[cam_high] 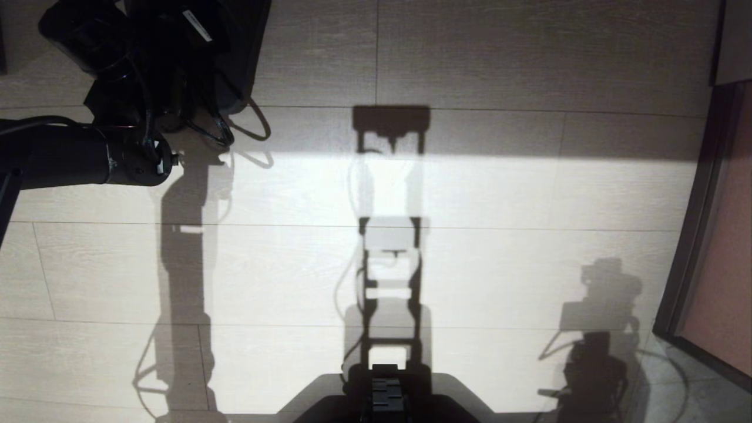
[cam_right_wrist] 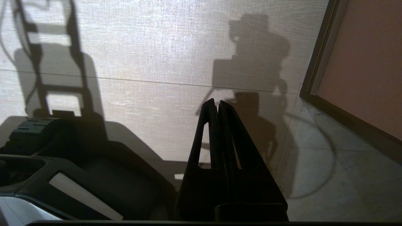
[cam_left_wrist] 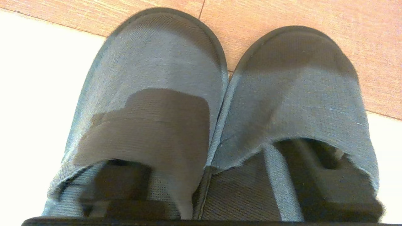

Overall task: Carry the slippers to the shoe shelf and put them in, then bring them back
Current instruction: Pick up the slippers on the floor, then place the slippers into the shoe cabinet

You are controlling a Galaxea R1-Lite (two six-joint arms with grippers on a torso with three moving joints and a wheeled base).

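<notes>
The slippers [cam_left_wrist: 176, 78] are a dark grey fabric pair lying side by side on the floor, toes pointing away from the left wrist camera and inner edges touching. My left gripper [cam_left_wrist: 220, 175] reaches into their openings: one dark finger [cam_left_wrist: 119, 185] sits inside the left slipper and the other finger [cam_left_wrist: 329, 182] inside the right slipper [cam_left_wrist: 298, 94]. Bare insole shows between each finger and the inner walls. In the head view the left arm [cam_high: 88, 155] comes in at the upper left. My right gripper [cam_right_wrist: 217, 102] hangs shut and empty over the floor. The shoe shelf is out of view.
Pale wood-grain floor planks [cam_high: 470, 264] fill the head view, crossed by my own shadows. A dark-framed brown panel [cam_high: 725, 235] stands along the right side, also seen as the panel [cam_right_wrist: 364, 62] in the right wrist view. My base [cam_high: 385, 399] shows at the bottom.
</notes>
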